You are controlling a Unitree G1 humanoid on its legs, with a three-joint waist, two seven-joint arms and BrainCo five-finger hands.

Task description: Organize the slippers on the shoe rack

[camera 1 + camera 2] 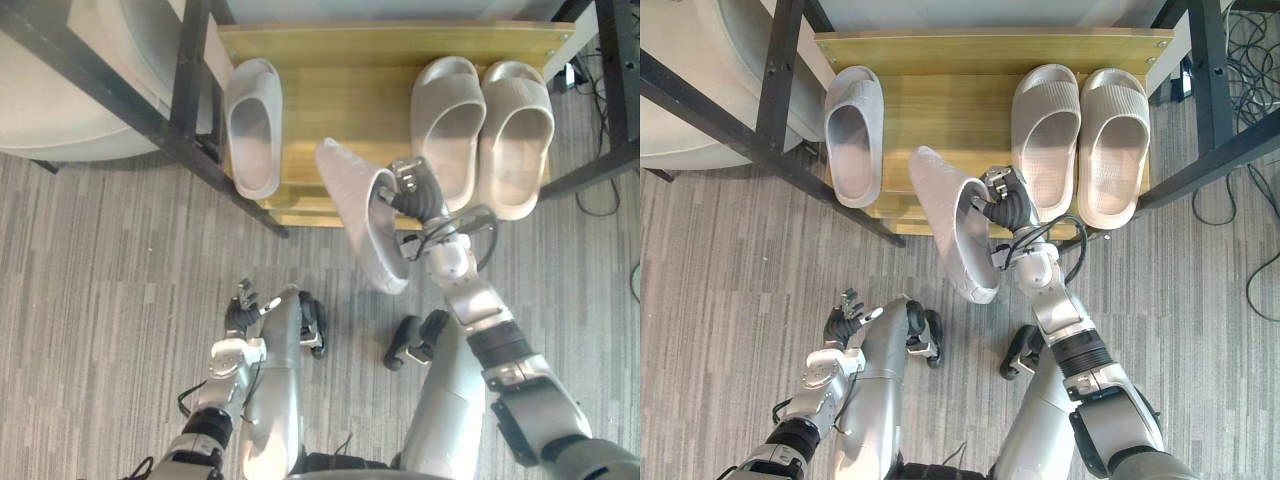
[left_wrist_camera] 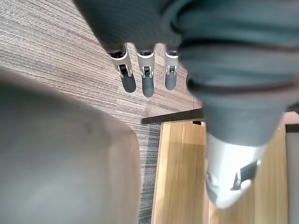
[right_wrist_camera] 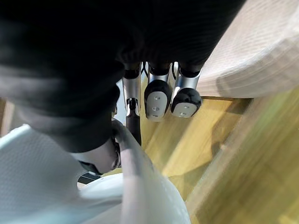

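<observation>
The grey striped carpet covers the floor. On it, at the far side, stands the wooden shoe rack, low and yellow. A black metal frame crosses in front of the rack's left end, and behind this frame there is a big pale round thing that I cannot identify. Three grey slippers lie flat on the rack with their toes pointing away from the robot. The single slipper is at the left end. The pair of slippers is at the right end, and its two slippers touch side by side. The held slipper is the fourth one. It is in the air over the front edge of the rack, between the single slipper and the pair, turned on its side, with its toe toward the rack and its heel over the carpet. The right hand grips it from the right side. The fingers are curled at the strap and the thumb presses on the slipper's rim, so this hand is closed on the held slipper. The left hand hangs low near the carpet, well apart from the rack. In its wrist view the fingers are loose and nearly straight, and they hold nothing.
</observation>
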